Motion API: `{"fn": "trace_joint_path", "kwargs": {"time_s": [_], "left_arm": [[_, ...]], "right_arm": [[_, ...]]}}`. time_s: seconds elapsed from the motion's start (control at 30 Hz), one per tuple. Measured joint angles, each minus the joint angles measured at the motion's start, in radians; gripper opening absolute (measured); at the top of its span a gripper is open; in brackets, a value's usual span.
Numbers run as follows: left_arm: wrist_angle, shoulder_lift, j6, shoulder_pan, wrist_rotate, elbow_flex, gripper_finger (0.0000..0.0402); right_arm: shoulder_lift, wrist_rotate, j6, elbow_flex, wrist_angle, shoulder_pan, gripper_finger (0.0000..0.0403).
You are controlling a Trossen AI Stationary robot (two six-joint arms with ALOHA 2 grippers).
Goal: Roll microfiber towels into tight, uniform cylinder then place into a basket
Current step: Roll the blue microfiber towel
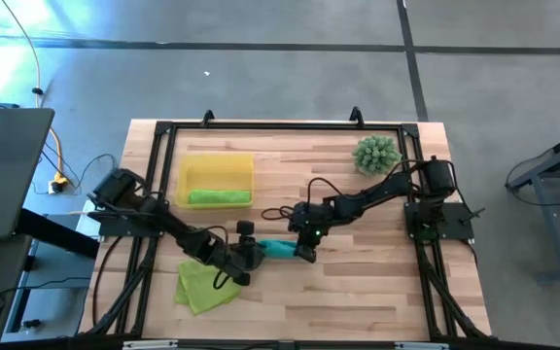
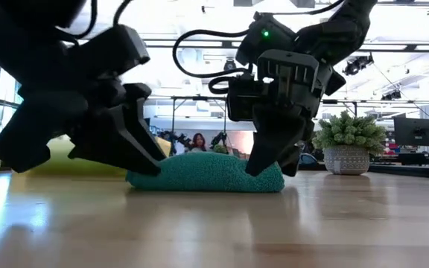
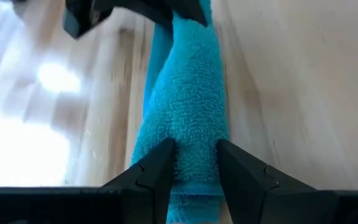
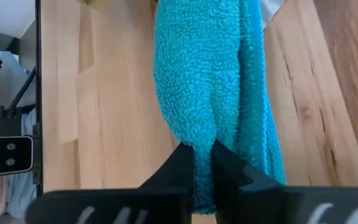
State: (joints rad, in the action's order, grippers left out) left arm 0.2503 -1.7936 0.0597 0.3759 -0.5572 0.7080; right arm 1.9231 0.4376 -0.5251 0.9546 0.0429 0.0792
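A teal microfiber towel (image 1: 278, 249) lies rolled into a long bundle on the table's middle, its length running left to right; the low view shows this towel (image 2: 207, 173) resting on the wood. My left gripper (image 3: 194, 155) is part open around its left end and my right gripper (image 4: 202, 152) is shut on its right end. A rolled lime towel (image 1: 219, 197) lies in the yellow basket (image 1: 185, 175) at the far left. Another lime towel (image 1: 202, 285) lies flat near the front left. My left gripper has the roll's left end (image 3: 194, 177) between its two fingers, one on each long side. The fingers slant down from the table's left and lie along the roll. The roll lies on the table. My right gripper pinches a small bit of cloth at the roll's right end (image 4: 197, 134) between nearly closed fingers. The fingers slant down from the table's right, along the roll. That end rests on the table.
A spiky green plant in a pot (image 1: 375, 154) stands at the far right. A black frame (image 1: 261, 126) runs around the tabletop. Bare wood shows at the near right (image 1: 377, 292).
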Motion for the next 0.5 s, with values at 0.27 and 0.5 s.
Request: {"fn": "trace_joint_path", "kwargs": {"time_s": [0.27,0.5], "left_arm": [[-0.093,0.004,0.23,-0.063,0.224,0.006,0.0113],[-0.101,0.005,0.407,-0.113,0.332,0.006,0.0113]], "right_arm": [[-0.021,-0.011,0.103,-0.001,-0.005,-0.007,0.0087],[-0.139,-0.136,0.273,-0.004,-0.095,-0.027,0.0108]]}}
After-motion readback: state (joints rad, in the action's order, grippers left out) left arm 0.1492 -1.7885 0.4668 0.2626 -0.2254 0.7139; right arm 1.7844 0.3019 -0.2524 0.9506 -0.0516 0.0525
